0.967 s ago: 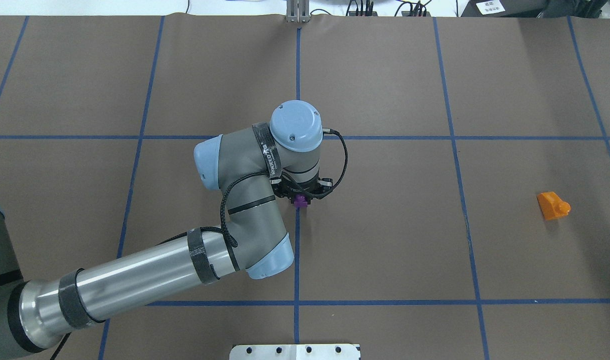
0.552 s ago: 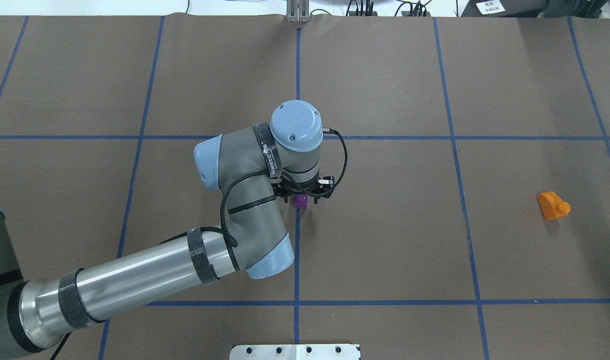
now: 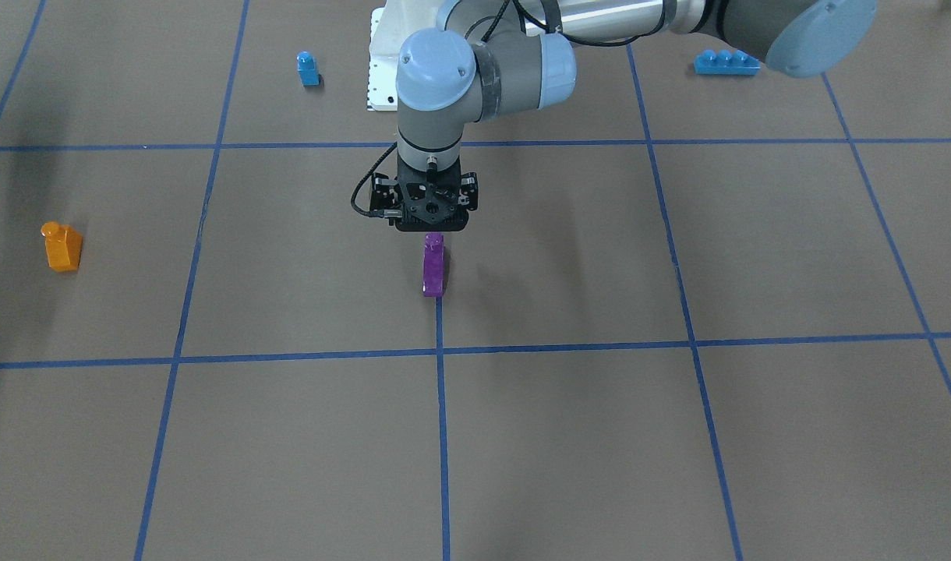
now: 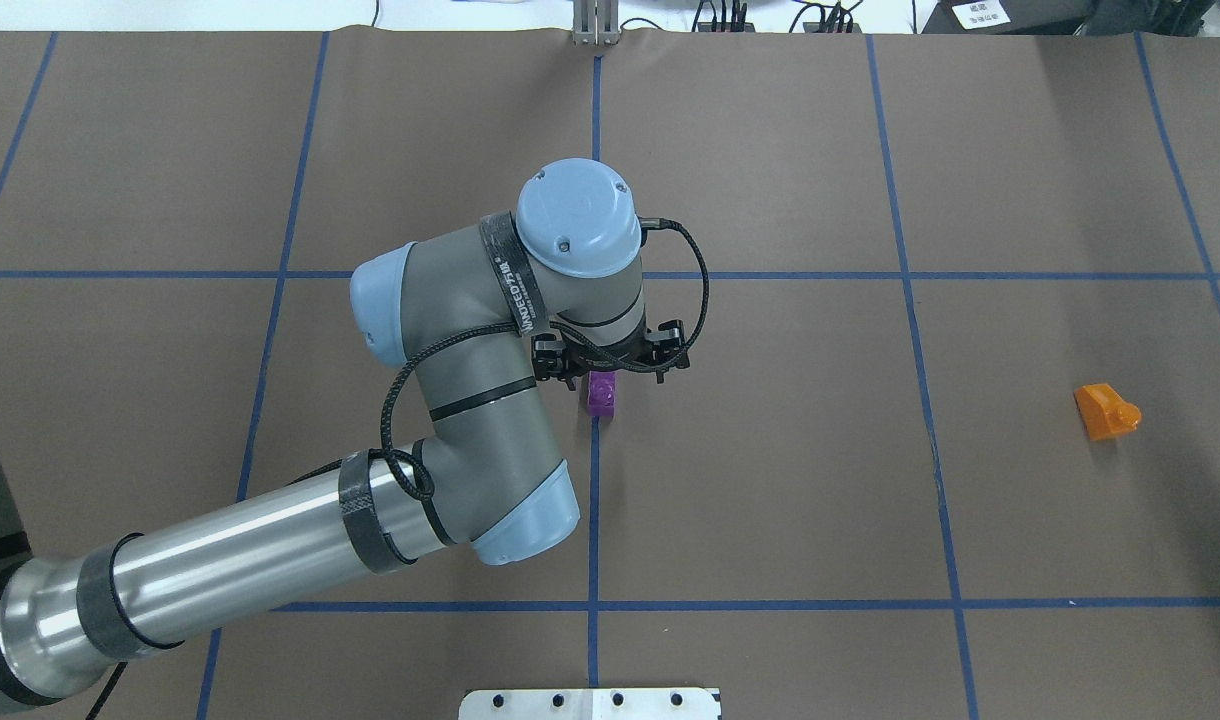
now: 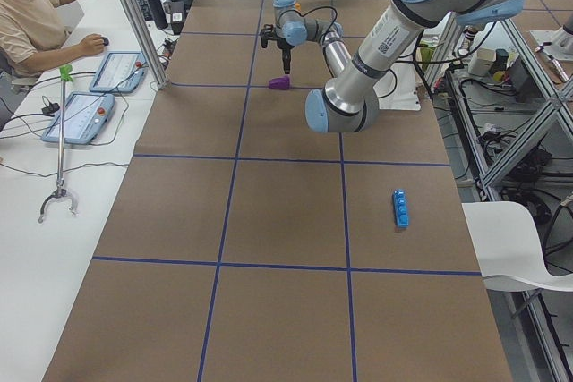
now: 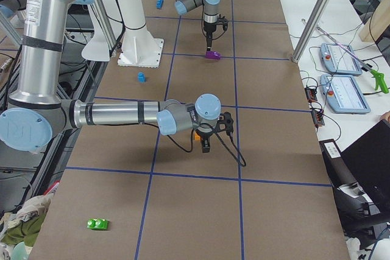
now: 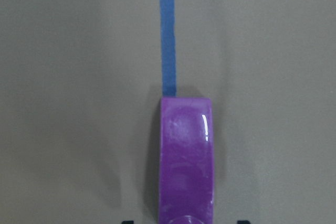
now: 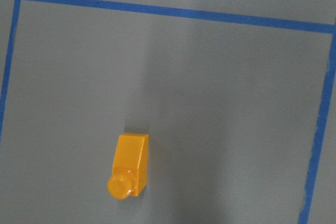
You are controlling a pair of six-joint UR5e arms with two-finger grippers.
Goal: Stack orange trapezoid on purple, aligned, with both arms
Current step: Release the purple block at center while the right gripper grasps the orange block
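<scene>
The purple brick [image 4: 601, 392] sat on the table [image 4: 770, 500] near its middle, resting over a blue tape line [image 7: 167, 30], with nothing gripping it. The left gripper [image 3: 432, 222] hung straight above it, pointing down, its jaws apart. The left wrist view showed two black tips, one on either side of the brick's near end, neither touching it. The orange trapezoid [image 4: 1107, 411] sat well apart from the purple brick, toward the table's right edge, alone on the bare surface. The right gripper [image 6: 206, 145] hovered off to the right of the orange trapezoid, clear of it. Whether its jaws were apart or together could not be told, since its wrist view showed no fingertip.
</scene>
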